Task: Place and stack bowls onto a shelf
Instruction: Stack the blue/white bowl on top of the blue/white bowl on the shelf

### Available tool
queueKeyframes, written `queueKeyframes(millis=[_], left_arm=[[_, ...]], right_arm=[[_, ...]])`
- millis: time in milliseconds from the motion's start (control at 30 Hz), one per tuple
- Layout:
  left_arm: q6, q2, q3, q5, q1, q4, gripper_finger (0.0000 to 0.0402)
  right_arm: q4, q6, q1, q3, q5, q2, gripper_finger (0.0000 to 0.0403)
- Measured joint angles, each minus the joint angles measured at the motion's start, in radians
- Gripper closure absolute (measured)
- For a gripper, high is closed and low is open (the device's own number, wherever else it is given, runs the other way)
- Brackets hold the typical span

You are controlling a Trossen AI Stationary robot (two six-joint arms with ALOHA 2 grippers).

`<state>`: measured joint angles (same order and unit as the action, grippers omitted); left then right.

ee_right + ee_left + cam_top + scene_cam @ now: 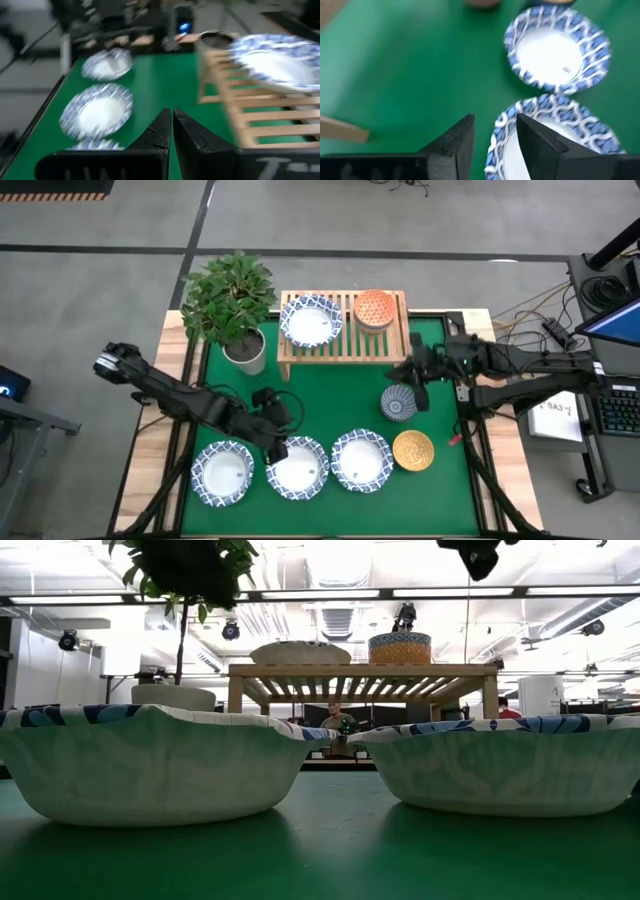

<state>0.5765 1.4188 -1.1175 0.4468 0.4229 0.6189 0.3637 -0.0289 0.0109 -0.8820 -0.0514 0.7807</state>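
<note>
Green-matted surface (330,395) inspected from above. Wooden slatted shelf (343,345) at the far side, carrying one wide white blue-rimmed bowl (310,320) toward its left end and an orange-red bowl (375,308) toward its right end. Potted plant (232,305) just left of the shelf.

Three more wide white blue-rimmed bowls in a row along the near edge: left bowl (222,474), middle bowl (298,468), right bowl (361,460). Golden yellow bowl (413,451) just right of that row. Dark blue-grey patterned bowl (398,404) between the yellow bowl and the shelf's right end.

Left tool (274,442) raised above the far-left rim of the middle bowl. In its wrist view, fingers parted, one finger (540,145) over the bowl's inside, the other outside, rim (499,131) below them; grip not closed on the rim, not touching it.

Right tool (408,373) raised in front of the shelf's right end, just beyond the dark blue-grey patterned bowl, not touching it. Fingers pressed together, clenched on nothing, as seen in its wrist view (172,125).

Low view: two white bowls close in the foreground, shelf behind with both bowls on top.
</note>
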Motion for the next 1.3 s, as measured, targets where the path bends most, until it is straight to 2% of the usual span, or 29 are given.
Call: queueKeyframes(millis=[167, 367, 533, 700, 867, 1000, 1200, 1300], left_arm=[[0.039, 0.071, 0.000, -0.012, 0.000, 0.058, 0.0238], [0.045, 0.179, 0.000, -0.045, -0.001, 0.089, 0.0227], [0.073, 0.281, 0.001, -0.048, -0.004, 0.090, 0.0235], [0.092, 0.348, 0.002, -0.095, -0.004, 0.064, 0.0244], [0.094, 0.367, 0.002, -0.101, -0.004, 0.050, 0.0251], [0.095, 0.367, 0.002, -0.101, -0.004, 0.048, 0.0277], [0.098, 0.366, 0.002, -0.103, -0.004, 0.043, 0.0383], [0.099, 0.351, 0.002, -0.107, -0.004, 0.049, 0.0390]], right_arm=[[0.005, 0.022, -0.122, 0.063, 0.011, 0.001, 0.0394], [-0.002, -0.017, -0.216, 0.135, 0.166, 0.005, 0.0394], [-0.024, -0.056, -0.238, 0.177, 0.239, 0.006, 0.0394], [-0.056, -0.057, -0.238, 0.197, 0.245, 0.006, 0.0394], [-0.061, -0.057, -0.238, 0.199, 0.246, 0.006, 0.0394], [-0.063, -0.057, -0.238, 0.202, 0.246, 0.006, 0.0394], [-0.063, -0.060, -0.238, 0.211, 0.246, 0.006, 0.0394], [-0.063, -0.066, -0.238, 0.216, 0.246, 0.006, 0.0394]])
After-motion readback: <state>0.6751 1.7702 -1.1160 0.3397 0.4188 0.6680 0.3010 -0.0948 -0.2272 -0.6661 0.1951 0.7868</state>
